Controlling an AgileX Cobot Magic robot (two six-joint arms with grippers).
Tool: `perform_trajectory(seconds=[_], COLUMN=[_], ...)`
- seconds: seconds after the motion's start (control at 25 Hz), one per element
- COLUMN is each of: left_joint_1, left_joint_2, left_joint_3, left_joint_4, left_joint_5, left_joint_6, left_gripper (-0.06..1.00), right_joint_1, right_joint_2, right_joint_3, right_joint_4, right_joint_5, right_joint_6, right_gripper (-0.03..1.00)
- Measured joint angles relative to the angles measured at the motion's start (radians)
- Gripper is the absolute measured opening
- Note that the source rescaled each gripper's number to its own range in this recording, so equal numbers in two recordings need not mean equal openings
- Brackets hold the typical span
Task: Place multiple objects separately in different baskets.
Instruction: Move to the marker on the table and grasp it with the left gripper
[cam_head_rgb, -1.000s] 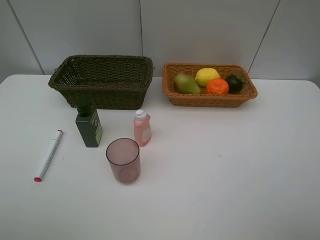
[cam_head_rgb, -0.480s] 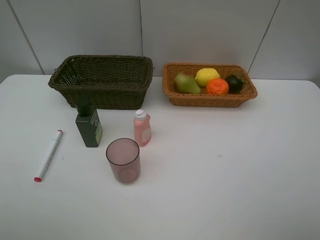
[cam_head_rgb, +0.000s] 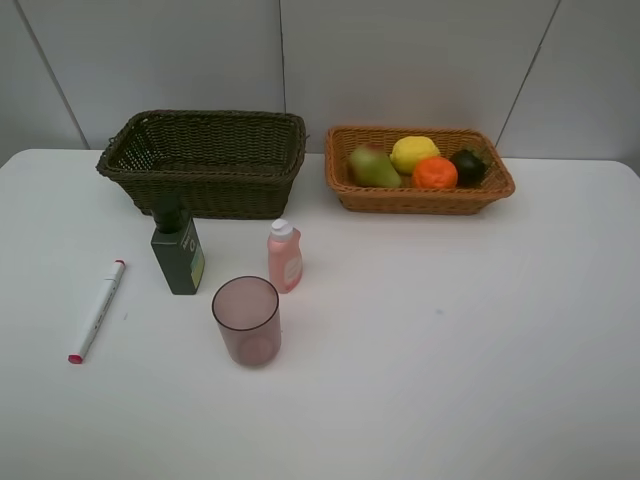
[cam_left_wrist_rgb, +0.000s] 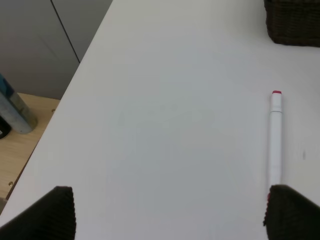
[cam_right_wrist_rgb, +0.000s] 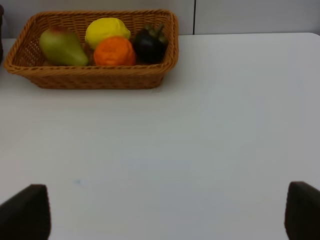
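Note:
The light orange-tan basket (cam_head_rgb: 355, 196) at the back right holds a pear (cam_head_rgb: 372, 167), a lemon (cam_head_rgb: 413, 152), an orange (cam_head_rgb: 434, 173) and a dark mangosteen (cam_head_rgb: 468, 165). The dark olive-brown basket (cam_head_rgb: 205, 185) at the back left looks empty. In front of it stand a dark green bottle (cam_head_rgb: 177, 248), a small pink bottle (cam_head_rgb: 284, 256) and a translucent pink cup (cam_head_rgb: 246, 320). A white red-tipped marker (cam_head_rgb: 96, 310) lies at the left. My left gripper (cam_left_wrist_rgb: 170, 212) is open above the table beside the marker (cam_left_wrist_rgb: 275, 137). My right gripper (cam_right_wrist_rgb: 167, 212) is open, well short of the fruit basket (cam_right_wrist_rgb: 95, 80).
The white table (cam_head_rgb: 450, 340) ends at a grey panelled wall behind the baskets. In the left wrist view the table's left edge (cam_left_wrist_rgb: 60, 100) drops to a wooden surface with a metal can (cam_left_wrist_rgb: 12, 107).

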Motion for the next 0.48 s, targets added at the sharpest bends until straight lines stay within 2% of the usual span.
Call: perform_trajectory(seconds=[0.24, 0.48], left_joint_1=[0.000, 0.000], left_joint_2=[0.000, 0.000], left_joint_3=[0.000, 0.000], left_joint_4=[0.041, 0.046], left_joint_5=[-0.001, -0.002], left_joint_6=[0.000, 0.013], left_gripper=[1.00, 1.00], right_joint_1=[0.000, 0.000], right_joint_2=[0.000, 0.000], right_joint_3=[0.000, 0.000], right_joint_4=[0.000, 0.000], right_joint_5=[0.000, 0.000], right_joint_6=[0.000, 0.000], right_gripper=[1.00, 1.00])
